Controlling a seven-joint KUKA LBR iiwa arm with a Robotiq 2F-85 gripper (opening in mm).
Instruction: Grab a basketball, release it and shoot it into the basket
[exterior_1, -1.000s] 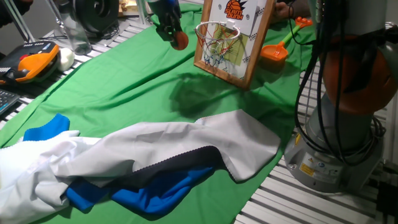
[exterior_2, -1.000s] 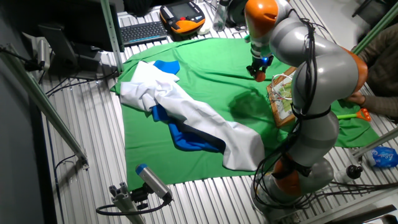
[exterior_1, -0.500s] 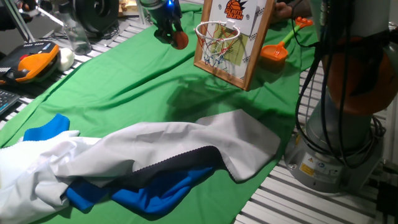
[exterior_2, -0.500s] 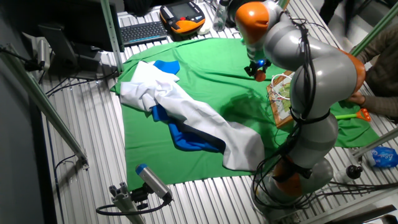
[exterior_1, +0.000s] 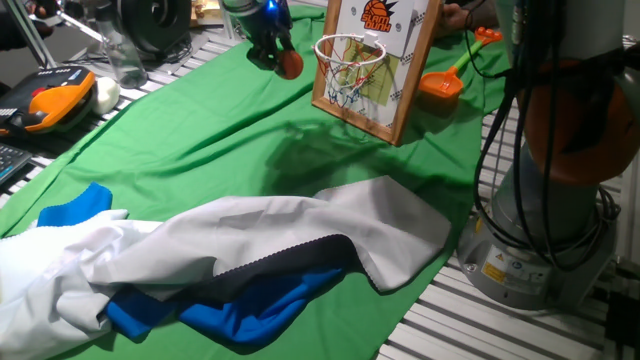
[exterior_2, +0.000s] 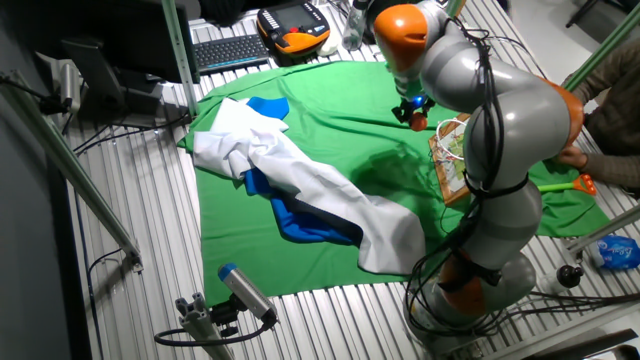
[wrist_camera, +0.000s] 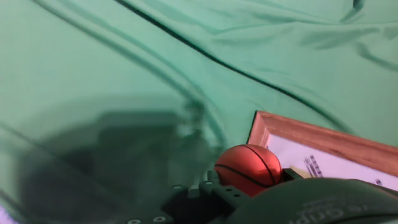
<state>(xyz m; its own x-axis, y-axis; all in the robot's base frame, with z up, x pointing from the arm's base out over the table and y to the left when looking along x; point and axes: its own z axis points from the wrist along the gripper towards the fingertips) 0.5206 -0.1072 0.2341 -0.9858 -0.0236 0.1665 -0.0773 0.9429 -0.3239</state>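
The jaws are clenched on the basketball (exterior_1: 290, 64), which sits at the tip of the gripper (exterior_1: 281, 60) and shows in the hand view as an orange ball with dark seams pinned against the dark fingers (wrist_camera: 205, 193). The grasp looks firm: the ball is off the cloth and nothing else touches it.

Since a second ago the gripper has stayed in about the same place, and over the last half second it has barely moved, so the arm seems to have settled into a holding pose. The ball has stayed in the same place between the jaws throughout.

Just beside the jaws, toward the backboard, is the basket (exterior_1: 347, 62), its white rim at about the height of the ball and its white net hanging below. The wood frame of the backboard (wrist_camera: 323, 144) lies just past the ball in the hand view. My guess is that the carry is nearly over and the release has not yet come; the ball is beside the rim rather than above it, so a plain drop from here would likely miss.

Under the jaws is the green cloth (exterior_1: 220, 140). Well away lie the white and blue fabric (exterior_1: 250, 250) and, behind the backboard, an orange shovel (exterior_1: 442, 84).
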